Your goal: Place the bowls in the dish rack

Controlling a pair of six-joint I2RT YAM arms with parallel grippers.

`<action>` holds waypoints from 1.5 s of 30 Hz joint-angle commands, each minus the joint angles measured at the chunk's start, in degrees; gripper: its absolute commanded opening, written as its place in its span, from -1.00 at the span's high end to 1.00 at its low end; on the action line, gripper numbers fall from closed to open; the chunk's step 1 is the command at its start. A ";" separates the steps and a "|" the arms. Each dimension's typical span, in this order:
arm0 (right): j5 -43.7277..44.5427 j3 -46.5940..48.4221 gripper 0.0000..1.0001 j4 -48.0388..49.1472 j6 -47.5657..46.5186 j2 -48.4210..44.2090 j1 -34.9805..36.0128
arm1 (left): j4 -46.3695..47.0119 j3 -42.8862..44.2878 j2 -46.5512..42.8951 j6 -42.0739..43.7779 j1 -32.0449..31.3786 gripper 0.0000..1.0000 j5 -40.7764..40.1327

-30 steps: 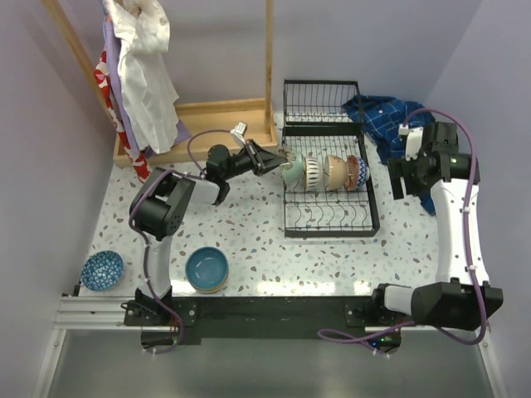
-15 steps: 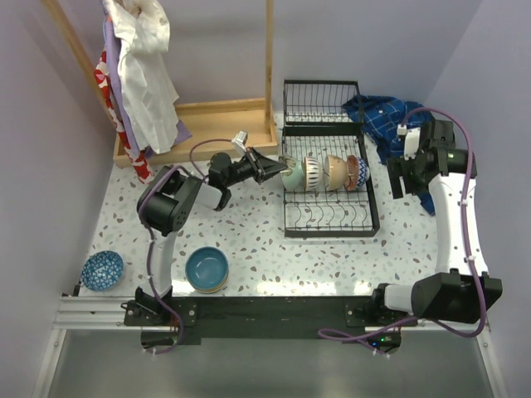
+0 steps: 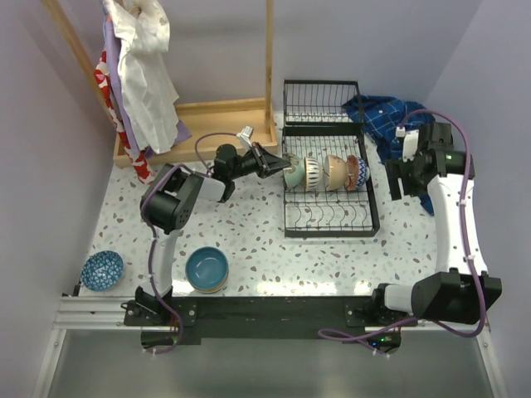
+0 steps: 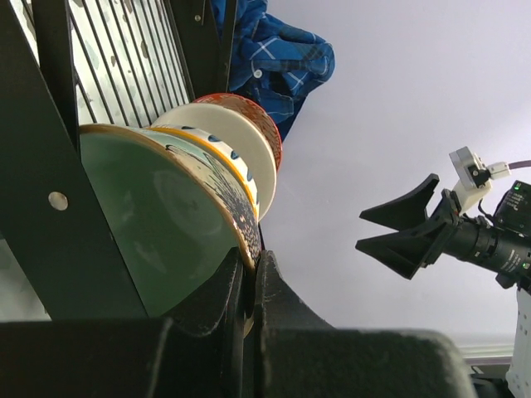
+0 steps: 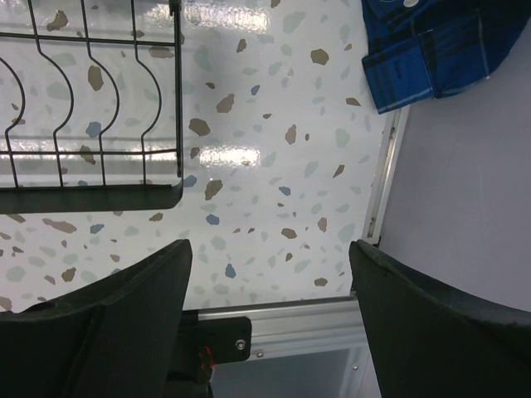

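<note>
Your left pincer [image 4: 251,264], clamped on the rim of the green bowl [image 4: 158,220], has eased it into the rack's [image 3: 332,224] nine-o'clock end, so release looks next; your right pincer [image 5: 267,265] idles, jaws apart.

Left wrist cam: the left pincer [image 4: 250,269] is a dark blur, cut off at the btm edge. The pale green bowl [image 4: 158,215] it pinches is part-hidden behind black bars [image 4: 41,124] on the left, can't tell whose. The bowls behind it [image 4: 241,157] show rims only. The right arm [image 4: 489,245] runs off the right edge.

Overhead, pincer-to-rim contact is too small to make out. A lower bowl [image 3: 214,289] under the teal bowl [image 3: 207,267] shows just a sliver. Clothes stand [image 3: 224,112] is cut off at top.

Right wrist cam: right pincer [image 5: 270,319] finger bases are out of frame below. Only a corner of the dish rack [image 5: 99,199] and a bit of the blue shirt [image 5: 431,50] fit in.
</note>
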 commanded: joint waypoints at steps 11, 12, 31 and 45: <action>-2.48 -0.81 -0.61 2.16 1.23 -2.08 -0.34 | -11.82 1.93 -1.58 11.86 0.34 1.00 -1.82; -3.00 -1.25 -0.62 2.25 1.66 -2.16 -0.34 | -11.83 1.49 -2.11 11.87 0.34 1.00 -1.83; -6.96 0.51 -0.63 3.48 3.95 -2.95 -0.34 | -27.02 3.33 -11.69 30.94 -0.01 -0.18 -5.34; -7.22 -0.64 -0.64 3.22 4.39 -5.77 -0.25 | -49.58 4.74 -24.25 47.62 3.58 -0.24 -9.21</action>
